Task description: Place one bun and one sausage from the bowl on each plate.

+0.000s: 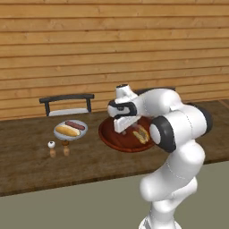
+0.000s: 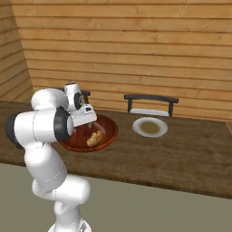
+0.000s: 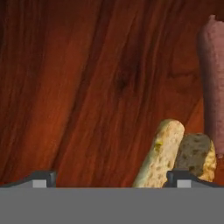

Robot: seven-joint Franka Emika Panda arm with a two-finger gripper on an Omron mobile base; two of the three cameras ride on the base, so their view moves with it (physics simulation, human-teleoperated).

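A plank-walled kitchen with a long dark wooden table [image 1: 27,165]; the bowl [image 1: 109,137] sits on it and serves as the landmark here.

In the hand view the two fingertips [image 3: 43,178] stand wide apart, low over the bowl's floor, with nothing between them. The bun [image 3: 162,153] lies close by the right tip, mostly outside the gap, and the sausage [image 3: 214,83] lies beyond it, further to that side. The gripper [image 1: 121,127] hangs inside the bowl's rim, over its middle.

To the bowl's left, the left plate [image 1: 70,130] already carries a bun and a sausage, with two small shakers just in front of it. To the bowl's right, the right plate [image 2: 150,127] is bare.

So I judge the step in hand to be picking the second bun or sausage for the right plate. The next move calls for shifting the hand sideways until the bun lies between the tips, then lowering and closing.
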